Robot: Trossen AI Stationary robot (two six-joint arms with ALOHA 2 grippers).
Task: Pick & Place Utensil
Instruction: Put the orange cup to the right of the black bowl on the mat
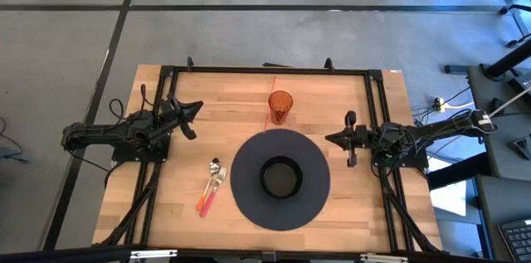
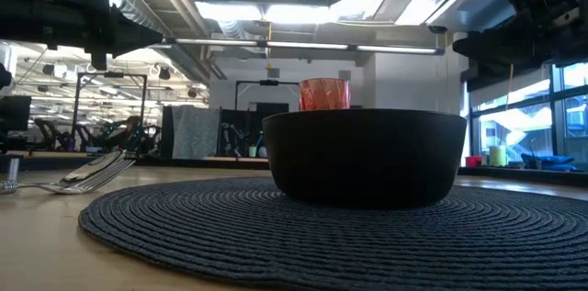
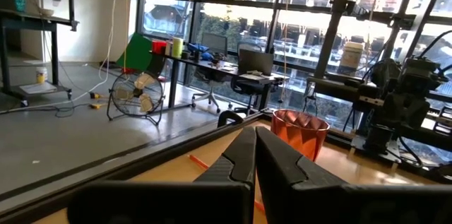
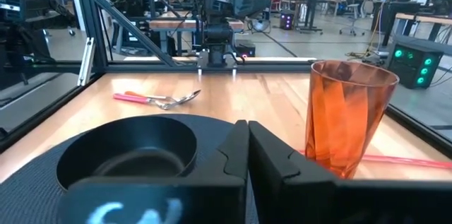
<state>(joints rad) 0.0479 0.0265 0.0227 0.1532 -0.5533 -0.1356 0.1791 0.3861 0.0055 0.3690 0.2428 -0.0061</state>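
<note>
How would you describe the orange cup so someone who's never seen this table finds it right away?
Start at the round dark placemat in the middle of the wooden table, with the black bowl on it. Just beyond the mat's far edge stands the orange cup, the only upright, see-through orange thing there.

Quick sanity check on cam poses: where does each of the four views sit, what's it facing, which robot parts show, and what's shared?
High: overhead, straight down; both arms, left gripper, right gripper.
Low: table height, facing bowl on the mat; arms overhead.
Left wrist: past its shut fingers across the table to the orange cup and right arm.
Right wrist: past its shut fingers to the utensils and left arm.
Shared: the cup appears in all four.
</note>
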